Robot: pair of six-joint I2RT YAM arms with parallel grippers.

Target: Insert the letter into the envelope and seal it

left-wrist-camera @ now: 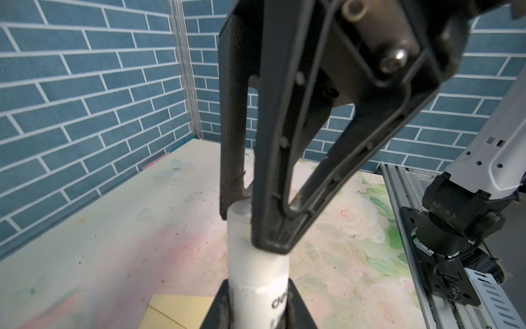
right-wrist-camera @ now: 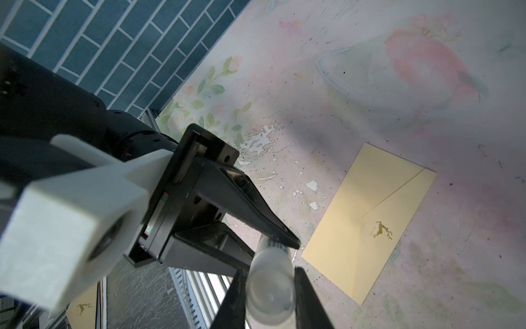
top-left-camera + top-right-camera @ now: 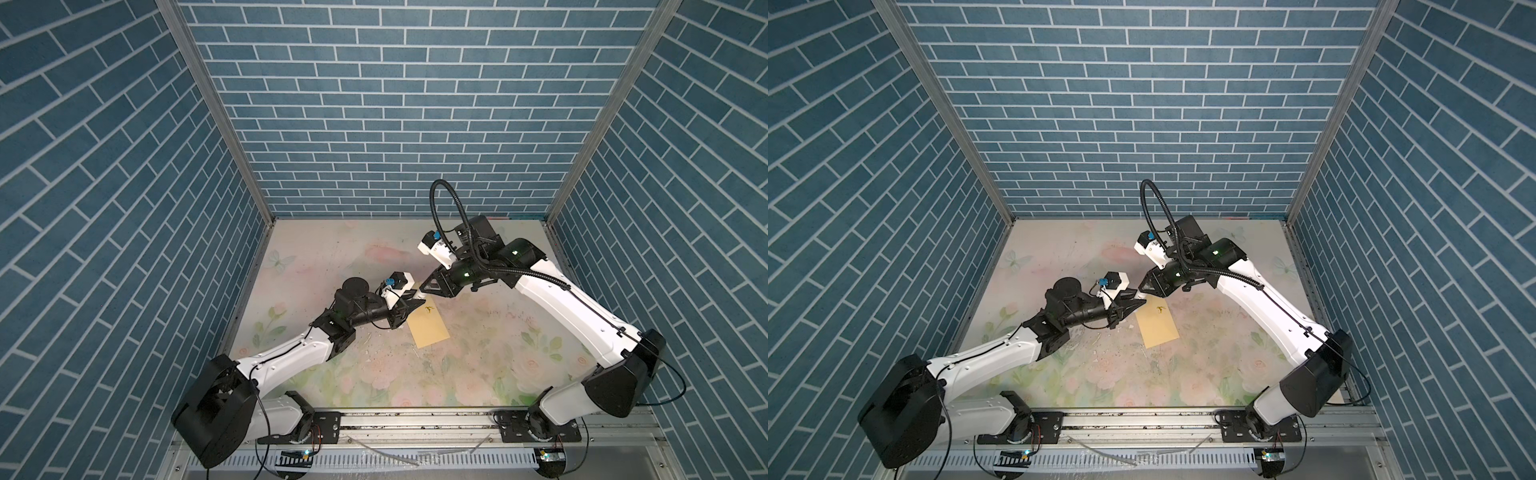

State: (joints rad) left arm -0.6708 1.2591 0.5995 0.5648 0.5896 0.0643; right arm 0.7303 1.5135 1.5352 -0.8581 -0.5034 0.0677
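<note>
The left gripper (image 3: 417, 297) clamps the body of the white glue stick (image 1: 256, 273). The right gripper (image 2: 270, 297) clamps its translucent end, just above the envelope's (image 3: 428, 328) marked end. The envelope lies flat; the letter is not visible. Risk: an uneven pull slips the stick, which would drop onto the envelope.

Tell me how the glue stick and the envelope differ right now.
The glue stick is a white cylinder; the envelope is a flat yellow-tan rectangle. The glue stick is held above the table by the left gripper and right gripper; the envelope lies flat on it, untouched.
</note>
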